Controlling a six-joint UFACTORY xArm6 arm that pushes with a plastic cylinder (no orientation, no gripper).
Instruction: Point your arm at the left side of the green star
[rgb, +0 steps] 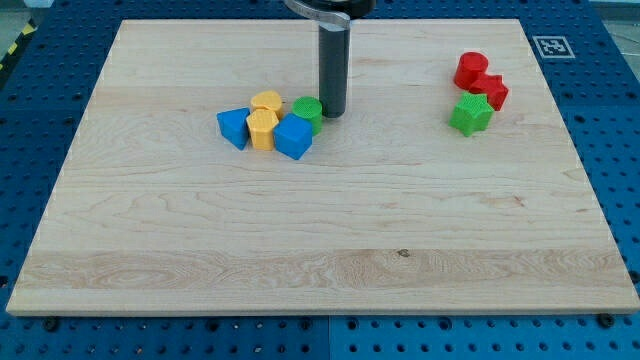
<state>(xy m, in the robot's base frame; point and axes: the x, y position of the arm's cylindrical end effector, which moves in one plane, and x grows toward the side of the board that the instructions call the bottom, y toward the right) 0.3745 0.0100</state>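
Observation:
The green star (471, 114) lies at the view's upper right, just below two red blocks, a rounded one (470, 69) and a star-like one (491, 90). My tip (331, 112) is far to the star's left, near the board's upper middle. It stands right beside a green round block (308, 110) at the right end of a cluster.
The cluster left of my tip holds a blue triangle-like block (234, 127), two yellow blocks (266, 101) (262, 129) and a blue cube (294, 136). The wooden board (320, 250) lies on a blue perforated table. A fiducial tag (552, 46) sits at the board's top right corner.

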